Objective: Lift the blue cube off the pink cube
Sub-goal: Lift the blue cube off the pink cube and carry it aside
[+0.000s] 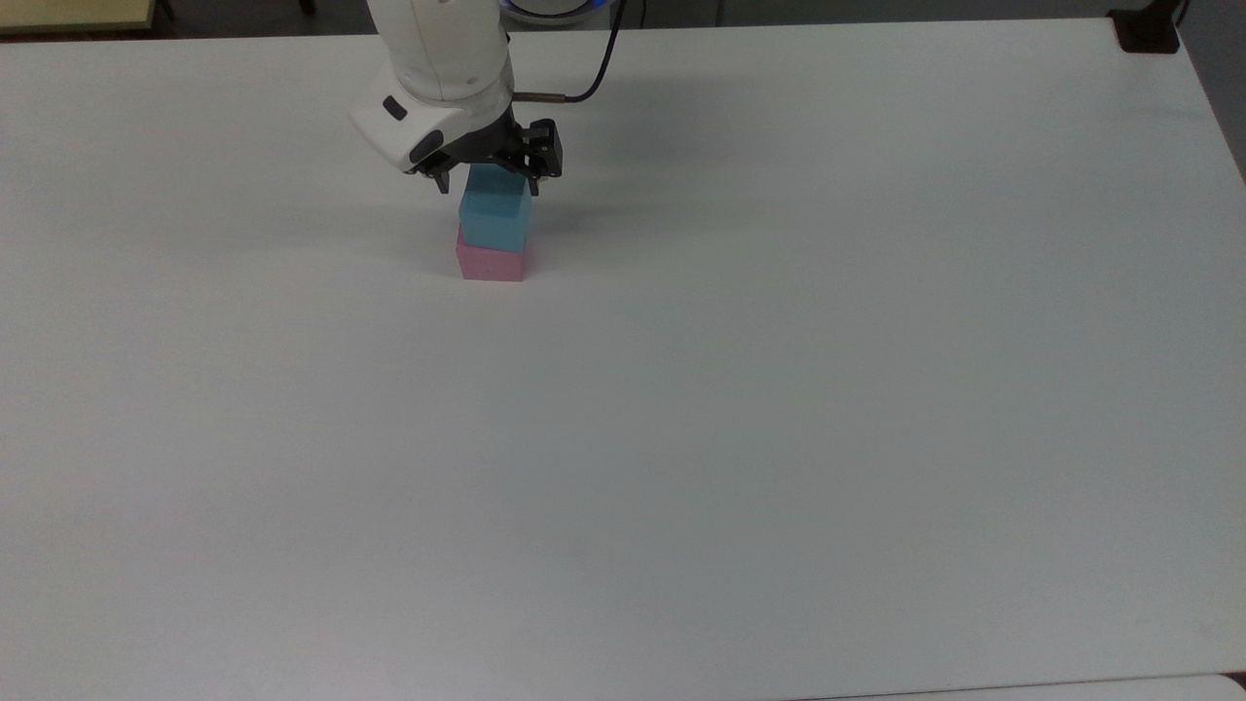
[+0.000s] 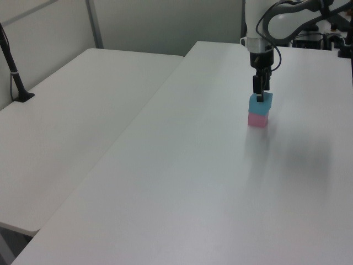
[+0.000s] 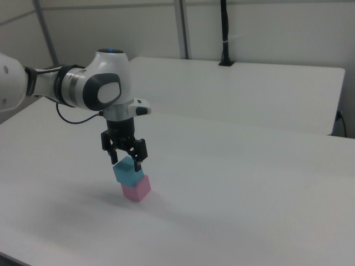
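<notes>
The white arm reaches in from the top view's upper edge, its wrist bent so the black tool [image 1: 487, 185] points straight down. The tool's two fingers [image 3: 138, 161] are spread apart, one on each side of the blue cube [image 1: 495, 217], their tips level with the cube's upper part.

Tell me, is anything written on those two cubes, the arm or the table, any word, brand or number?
None that can be read.
Blue cube: plain faces, no text.
Pink cube: plain faces, no text.
Arm: white and grey shell with small dark marks, no legible lettering.
Table: bare white surface, no label or sign.
</notes>
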You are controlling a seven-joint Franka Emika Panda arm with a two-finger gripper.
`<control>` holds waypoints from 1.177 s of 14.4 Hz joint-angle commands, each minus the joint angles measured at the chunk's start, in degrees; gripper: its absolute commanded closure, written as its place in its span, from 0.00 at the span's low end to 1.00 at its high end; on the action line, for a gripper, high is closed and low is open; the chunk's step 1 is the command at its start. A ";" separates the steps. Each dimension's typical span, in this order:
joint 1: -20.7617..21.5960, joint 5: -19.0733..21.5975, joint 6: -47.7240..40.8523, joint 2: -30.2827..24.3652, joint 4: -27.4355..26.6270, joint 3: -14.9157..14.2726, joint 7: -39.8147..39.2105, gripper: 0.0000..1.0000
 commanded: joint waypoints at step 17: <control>-9.09 -6.38 -4.62 -3.23 0.88 -0.57 -15.13 0.40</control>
